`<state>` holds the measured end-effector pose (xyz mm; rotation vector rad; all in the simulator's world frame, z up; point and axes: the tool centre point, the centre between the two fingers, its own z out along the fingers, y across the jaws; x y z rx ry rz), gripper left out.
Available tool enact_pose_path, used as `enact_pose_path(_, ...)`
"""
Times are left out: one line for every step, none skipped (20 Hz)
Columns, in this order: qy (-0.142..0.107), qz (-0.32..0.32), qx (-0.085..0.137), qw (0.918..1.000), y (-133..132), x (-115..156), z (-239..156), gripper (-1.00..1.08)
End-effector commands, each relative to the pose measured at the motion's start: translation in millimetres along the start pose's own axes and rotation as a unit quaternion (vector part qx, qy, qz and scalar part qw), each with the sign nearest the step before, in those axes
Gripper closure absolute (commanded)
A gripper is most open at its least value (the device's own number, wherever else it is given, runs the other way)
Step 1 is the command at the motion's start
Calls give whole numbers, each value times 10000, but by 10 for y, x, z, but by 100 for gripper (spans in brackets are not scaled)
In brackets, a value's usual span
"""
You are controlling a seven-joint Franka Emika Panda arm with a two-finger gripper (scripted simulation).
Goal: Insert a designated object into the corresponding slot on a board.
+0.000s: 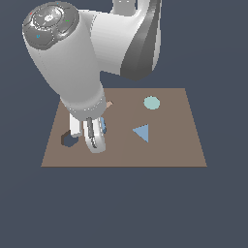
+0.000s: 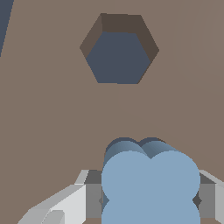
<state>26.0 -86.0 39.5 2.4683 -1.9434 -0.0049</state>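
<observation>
The flat rectangular board is plain brown, its hexagonal hole dark slate inside. The clover-shaped flat block is light blue; the triangle blue, the round disc pale teal.

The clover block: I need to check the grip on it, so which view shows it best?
The wrist view: the light blue clover block fills the foreground, its lobes clear, with a gripper finger on each side of it. In the exterior view only a blue sliver shows beside the fingers; the arm hides the rest.
</observation>
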Motion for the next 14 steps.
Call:
enact_pose_path(2,9,3,10000,2,-1,41,108)
enact_pose_path(4,15,5,10000,2,-2,68,108)
enact_pose_path(5,19,6,10000,3,-3,84,108)
enact_pose_path(5,19,6,10000,2,-4,90,108)
enact_pose_path(5,19,6,10000,2,-4,90,-92)
enact_pose_path(5,19,6,10000,2,-4,90,-92)
enact_pose_path(5,19,6,10000,2,-4,90,-92)
enact_pose_path(5,19,6,10000,2,-4,90,-92)
enact_pose_path(5,19,6,10000,2,-4,90,-92)
enact_pose_path(5,19,6,10000,2,-4,90,-92)
enact_pose_path(5,19,6,10000,2,-4,90,-92)
enact_pose_path(5,19,6,10000,2,-4,90,-92)
enact_pose_path(5,19,6,10000,2,-4,90,-92)
enact_pose_path(5,19,6,10000,2,-4,90,-92)
